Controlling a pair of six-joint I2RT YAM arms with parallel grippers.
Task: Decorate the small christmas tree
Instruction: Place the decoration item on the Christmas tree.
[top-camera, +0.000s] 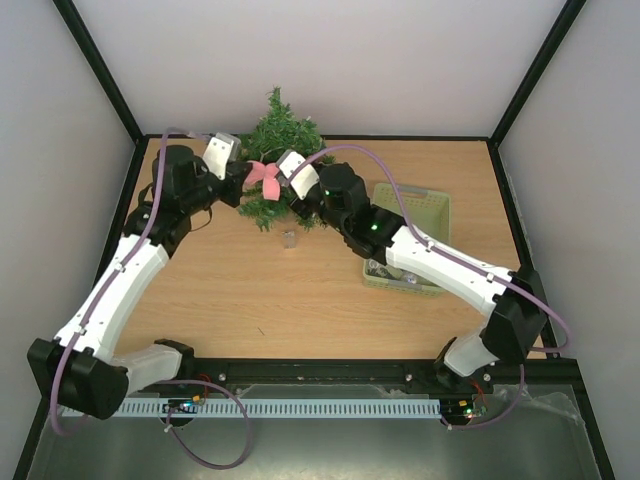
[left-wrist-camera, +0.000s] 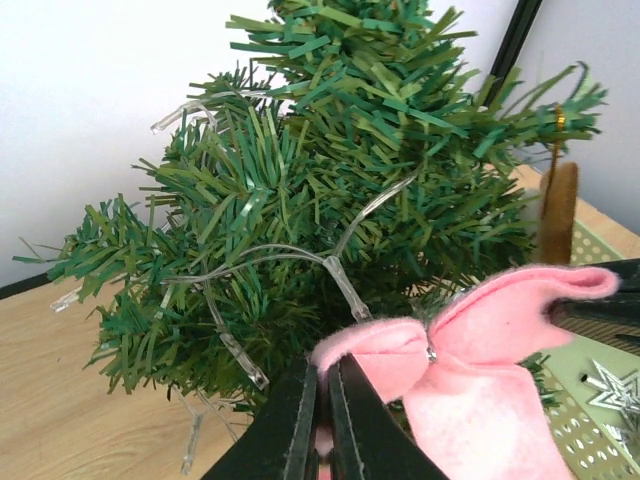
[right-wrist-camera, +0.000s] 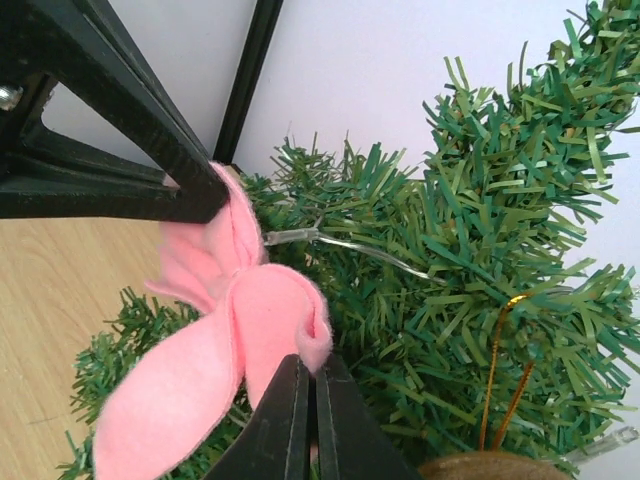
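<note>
The small christmas tree (top-camera: 285, 130) stood at the 12 o'clock edge of the wooden counter (top-camera: 230, 290), a bushy cone of flat, dark green plastic needles. Just before its 6 o'clock side a pink felt bow (top-camera: 265, 177) was held. It was soft and fuzzy, with rounded lobes and one long tail. The left claw (top-camera: 245, 182) was clenched on one lobe from 9 o'clock and the right claw (top-camera: 285, 180) on the other from 3 o'clock. Each pair of black fingers was pressed together with felt pinched between. A pale green perforated basket (top-camera: 432, 205) lay at the tree's 4 o'clock, partly under the right arm.

The overhead view gave only this layout. The left wrist view added a clear wire of slender translucent bulbs (left-wrist-camera: 340, 285) threaded through the branches, and a silver star (left-wrist-camera: 608, 387) in the basket. The right wrist view showed a thin gold cord loop (right-wrist-camera: 494, 370) hanging among the needles at that frame's 4 o'clock.
</note>
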